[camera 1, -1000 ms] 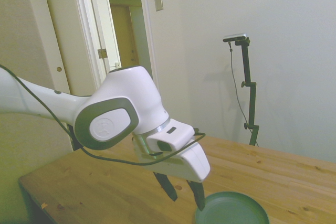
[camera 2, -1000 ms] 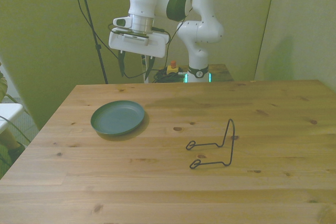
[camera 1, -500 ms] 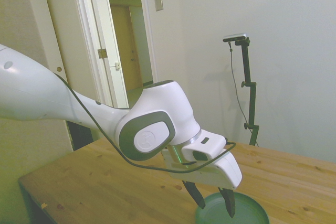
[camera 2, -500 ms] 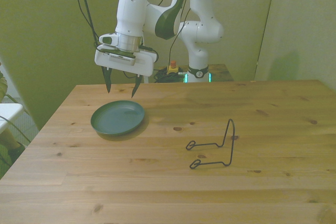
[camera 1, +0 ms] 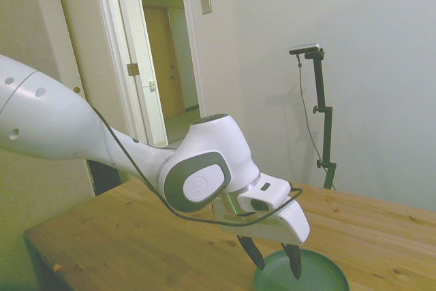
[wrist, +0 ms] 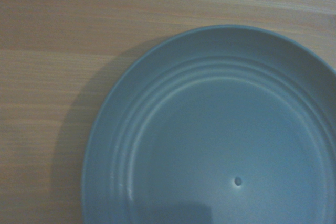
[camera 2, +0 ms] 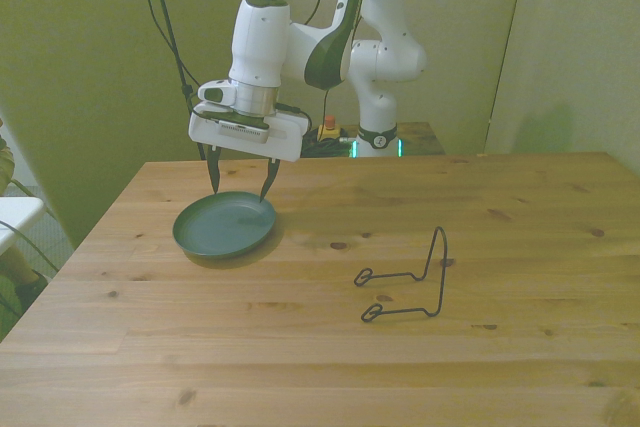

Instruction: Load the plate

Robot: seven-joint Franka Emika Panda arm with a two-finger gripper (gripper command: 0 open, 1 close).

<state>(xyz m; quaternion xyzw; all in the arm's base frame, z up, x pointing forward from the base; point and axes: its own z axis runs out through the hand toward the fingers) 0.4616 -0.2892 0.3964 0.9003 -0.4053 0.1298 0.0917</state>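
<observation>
Black wire forms the rack (camera 2: 405, 282), which stands nearest on the wooden surface (camera 2: 330, 347), toward the front view's right and well apart from everything else; nothing rests in it, and it sits where it sat a second ago. Farther back and to the front view's left lies the teal-green plate (camera 2: 225, 227), flat, untouched and likewise unmoved. In the wrist view the plate (wrist: 220, 135) fills most of the frame, its ringed well and raised rim sharp enough to read.

What has changed is the arm. A second ago the hand (camera 2: 241, 190) hung high behind the surface's far edge; now it has swung forward and dropped, and it hovers over the plate's far rim with its two dark fingers (camera 2: 213, 179) spread apart and holding nothing. From the side view the hand (camera 1: 274, 259) appears just above the plate (camera 1: 310, 274), the fingertips close to the rim but, as far as I can tell, not touching.

I judge this to be the approach to a rim grasp. Lifting the plate and carrying it across to the rack remains undone.
</observation>
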